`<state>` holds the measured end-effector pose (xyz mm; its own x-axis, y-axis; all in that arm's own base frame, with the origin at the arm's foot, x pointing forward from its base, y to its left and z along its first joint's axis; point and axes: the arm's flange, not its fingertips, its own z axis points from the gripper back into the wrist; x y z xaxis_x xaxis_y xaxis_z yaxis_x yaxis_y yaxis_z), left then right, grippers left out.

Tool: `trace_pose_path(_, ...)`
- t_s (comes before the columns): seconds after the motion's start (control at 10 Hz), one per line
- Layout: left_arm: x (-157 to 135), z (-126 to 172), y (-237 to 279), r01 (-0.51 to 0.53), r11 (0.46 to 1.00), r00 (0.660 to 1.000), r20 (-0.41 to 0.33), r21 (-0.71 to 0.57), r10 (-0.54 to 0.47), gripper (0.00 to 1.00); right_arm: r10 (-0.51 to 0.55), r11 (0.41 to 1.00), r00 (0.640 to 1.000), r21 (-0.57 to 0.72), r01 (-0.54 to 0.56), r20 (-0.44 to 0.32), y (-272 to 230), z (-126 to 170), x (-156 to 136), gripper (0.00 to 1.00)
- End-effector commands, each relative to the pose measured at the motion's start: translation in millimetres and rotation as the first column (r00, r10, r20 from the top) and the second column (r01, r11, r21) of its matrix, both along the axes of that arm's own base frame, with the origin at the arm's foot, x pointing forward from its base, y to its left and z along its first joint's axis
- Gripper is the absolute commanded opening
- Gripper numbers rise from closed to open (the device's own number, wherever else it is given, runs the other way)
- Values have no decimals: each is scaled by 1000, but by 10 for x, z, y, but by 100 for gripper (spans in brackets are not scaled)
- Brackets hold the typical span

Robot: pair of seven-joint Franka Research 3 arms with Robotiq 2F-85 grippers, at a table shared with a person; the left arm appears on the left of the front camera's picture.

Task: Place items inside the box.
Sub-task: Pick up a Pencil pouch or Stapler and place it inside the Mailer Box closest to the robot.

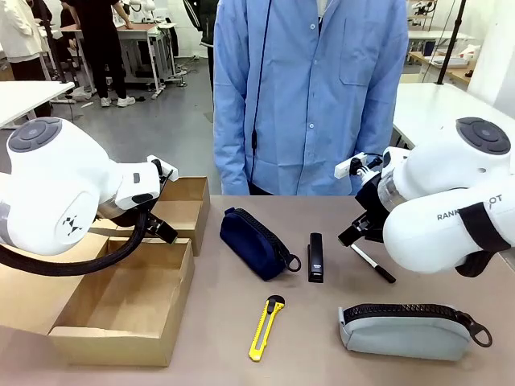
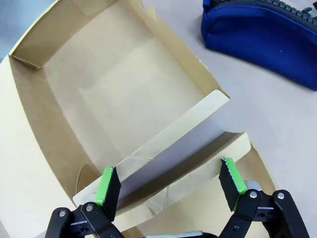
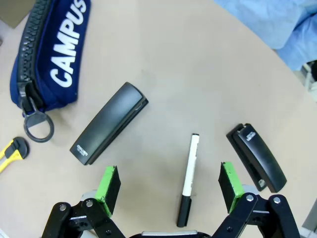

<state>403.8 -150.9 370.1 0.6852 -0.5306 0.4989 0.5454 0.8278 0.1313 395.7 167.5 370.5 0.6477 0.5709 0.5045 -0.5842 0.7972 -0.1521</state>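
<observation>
Two open cardboard boxes stand at the table's left, and their facing walls lie under my left gripper [image 2: 170, 181], which is open and empty. In the left arm's shadow the left gripper [image 1: 159, 230] hangs over the gap between the boxes. The navy "CAMPUS" pouch [image 1: 256, 241] [image 3: 49, 54], the black stapler [image 1: 315, 257] [image 3: 110, 123], the yellow utility knife [image 1: 265, 327] [image 3: 7, 151] and the grey pouch [image 1: 406, 330] lie on the table. My right gripper [image 3: 169, 182] [image 1: 356, 236] is open well above the pen [image 3: 188, 178] [image 1: 374, 263], which has a white barrel and a black cap.
A person in a blue shirt [image 1: 310, 88] stands at the far edge of the table. A small black oblong object [image 3: 256, 157] lies to the right of the pen in the right wrist view. Bare tabletop [image 1: 322, 354] shows between the knife and the grey pouch.
</observation>
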Motion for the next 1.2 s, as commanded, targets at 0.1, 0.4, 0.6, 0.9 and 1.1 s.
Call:
trace_pose_path(0.1, 0, 0, 0, 0, 1000, 1000, 0, 0, 0, 100, 0, 1000, 1000, 1, 0, 0, 0, 0, 0, 100)
trace_pose_path(0.4, 0, 0, 0, 0, 1000, 1000, 0, 0, 0, 100, 0, 1000, 1000, 1, 0, 0, 0, 0, 0, 100)
trace_pose_path(0.6, 0, 0, 0, 0, 1000, 1000, 0, 0, 0, 100, 0, 1000, 1000, 1, 0, 0, 0, 0, 0, 100)
trace_pose_path(0.9, -437, 734, 63, -94, 981, 995, -44, -169, 88, 100, -121, 985, 988, 114, 133, -101, -277, 565, -161, 100)
trace_pose_path(1.1, -953, 1309, 294, -88, 933, 996, 3, -349, 95, 100, -174, 930, 965, 291, 226, -194, -716, 1092, -506, 100)
